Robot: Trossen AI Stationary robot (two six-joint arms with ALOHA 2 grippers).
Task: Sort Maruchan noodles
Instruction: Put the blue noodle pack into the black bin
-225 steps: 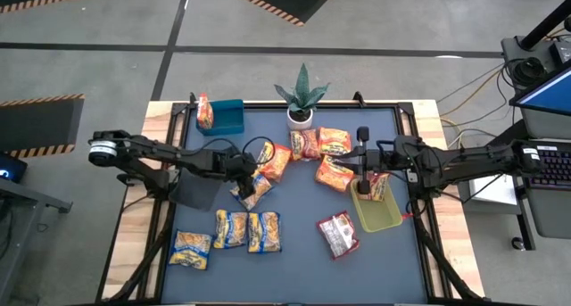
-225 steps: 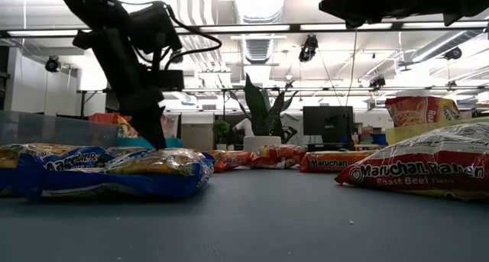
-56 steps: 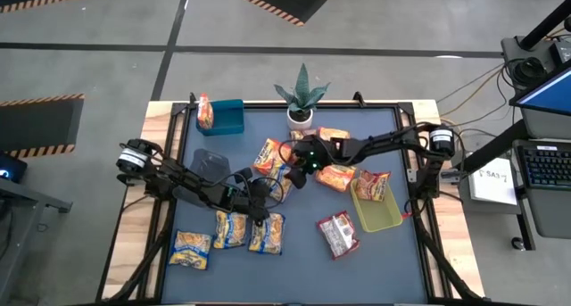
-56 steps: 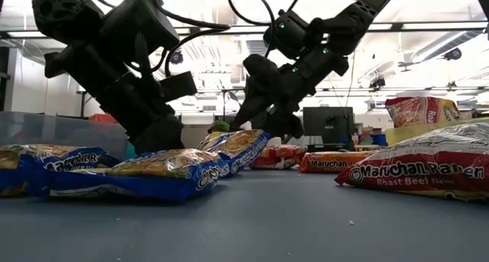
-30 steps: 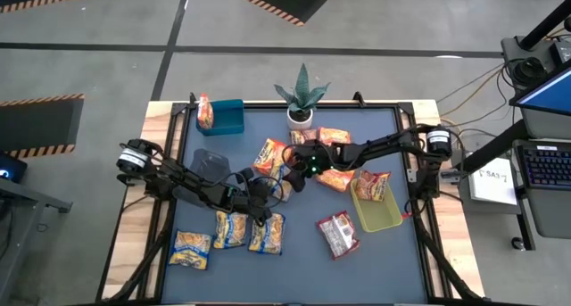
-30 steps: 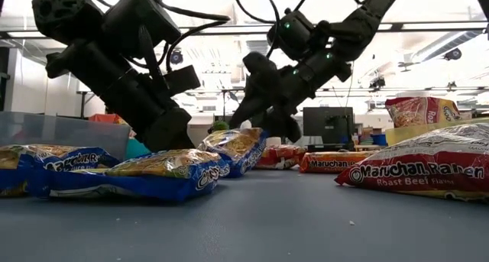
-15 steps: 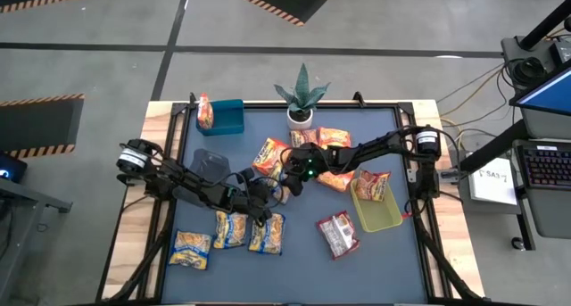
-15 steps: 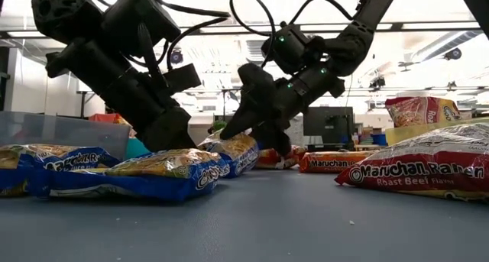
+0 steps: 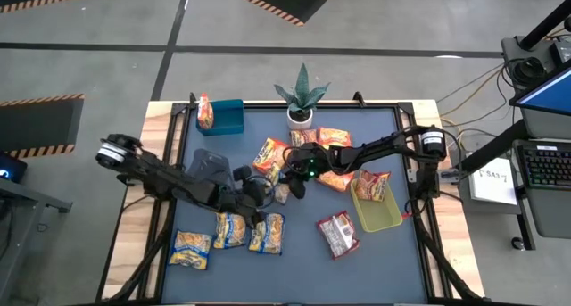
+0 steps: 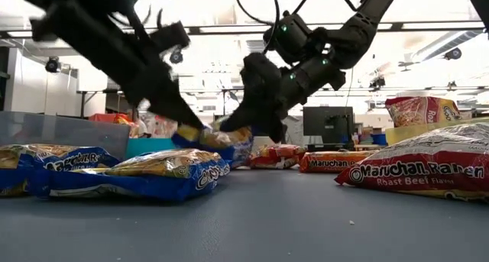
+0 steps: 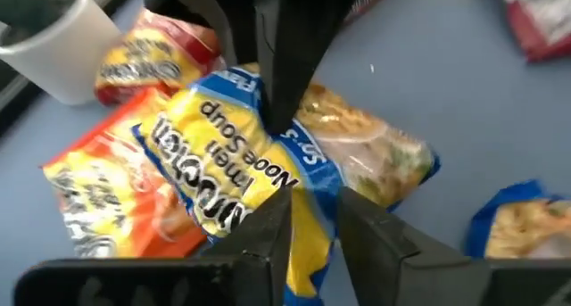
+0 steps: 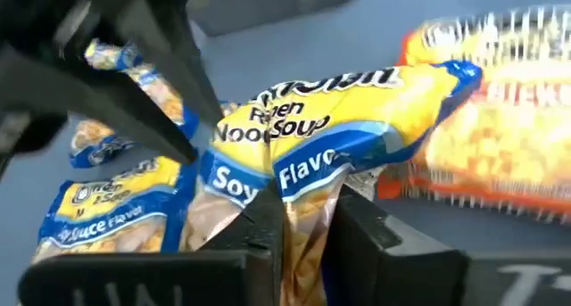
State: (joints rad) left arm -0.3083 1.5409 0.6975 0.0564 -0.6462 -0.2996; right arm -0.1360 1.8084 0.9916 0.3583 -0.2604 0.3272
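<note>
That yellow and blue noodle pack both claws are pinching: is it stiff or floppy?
Probably floppy at the edges: the noodle pack creases where the right claw and left claw pinch it. Likely light, and its shiny wrapper could slip.

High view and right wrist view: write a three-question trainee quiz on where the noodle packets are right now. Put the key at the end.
1. True or false: the yellow-green bin already has an orange-red packet in it.
2. Pick one: the noodle packet pinched in the right gripper is A) orange-red, B) yellow-and-blue, C) red-and-white.
3. Short answer: what stands upright at the far edge of the table, behind the packets?

Key: 1 true; 2 B; 3 the potted plant.
</note>
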